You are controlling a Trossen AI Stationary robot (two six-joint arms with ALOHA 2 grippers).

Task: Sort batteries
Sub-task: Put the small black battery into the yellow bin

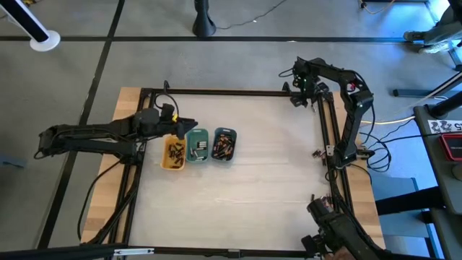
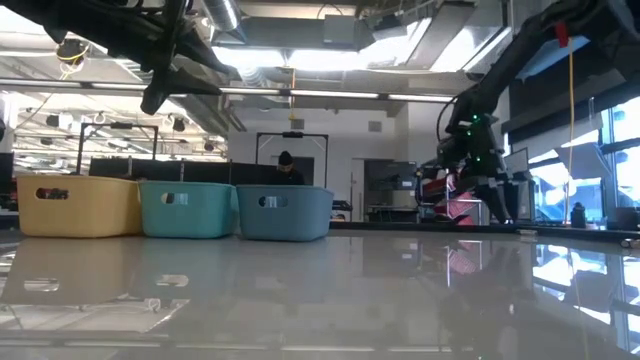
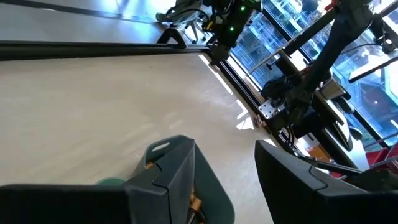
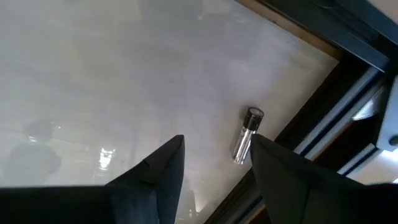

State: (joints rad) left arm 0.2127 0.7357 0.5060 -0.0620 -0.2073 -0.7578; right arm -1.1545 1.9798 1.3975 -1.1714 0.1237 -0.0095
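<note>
One silvery battery (image 4: 247, 134) beside open right hand (image 4: 214, 155), left hand (image 3: 224, 180) open, tray (image 3: 180, 162) half hidden.

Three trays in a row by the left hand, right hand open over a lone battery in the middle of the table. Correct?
Not the middle. The lone battery lies at the table's edge beside the dark frame rail, as the right wrist view shows; the right hand is open over it. The three trays do sit in a row by the left hand.
</note>
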